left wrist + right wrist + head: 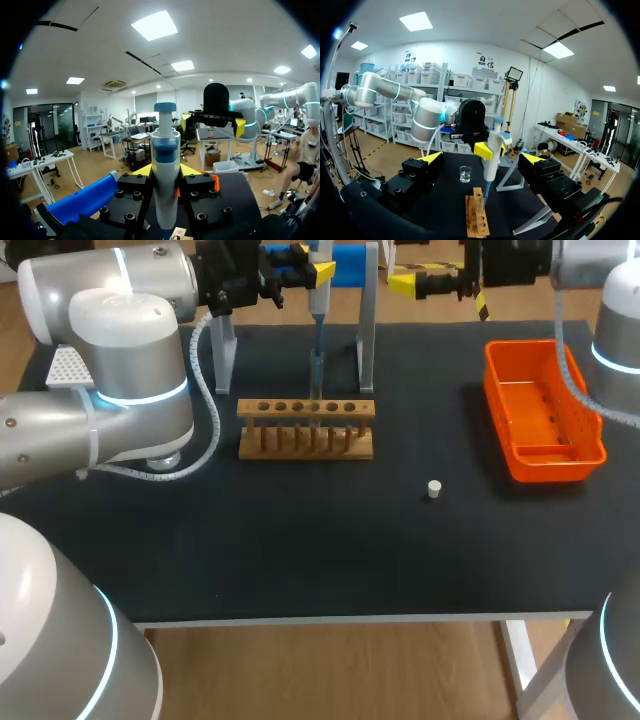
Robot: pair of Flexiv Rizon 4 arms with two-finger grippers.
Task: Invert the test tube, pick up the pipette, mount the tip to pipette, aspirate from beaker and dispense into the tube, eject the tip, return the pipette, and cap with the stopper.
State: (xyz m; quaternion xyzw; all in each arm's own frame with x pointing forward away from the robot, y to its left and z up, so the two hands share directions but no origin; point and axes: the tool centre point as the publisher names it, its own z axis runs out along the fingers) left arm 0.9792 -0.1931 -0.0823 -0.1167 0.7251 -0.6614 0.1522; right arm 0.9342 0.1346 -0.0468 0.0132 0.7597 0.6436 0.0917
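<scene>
Left wrist: pipette btwn jaws

An orange basket sits on the black table, right side.

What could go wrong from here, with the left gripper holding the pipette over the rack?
1. The pipette, held in the left gripper, has its tip down at the wooden rack; sideways drift could knock the rack.
2. The grey stand is close beside it; the return could clip a post.
3. The stopper lies loose on the table; the open right gripper may nudge it away.
</scene>
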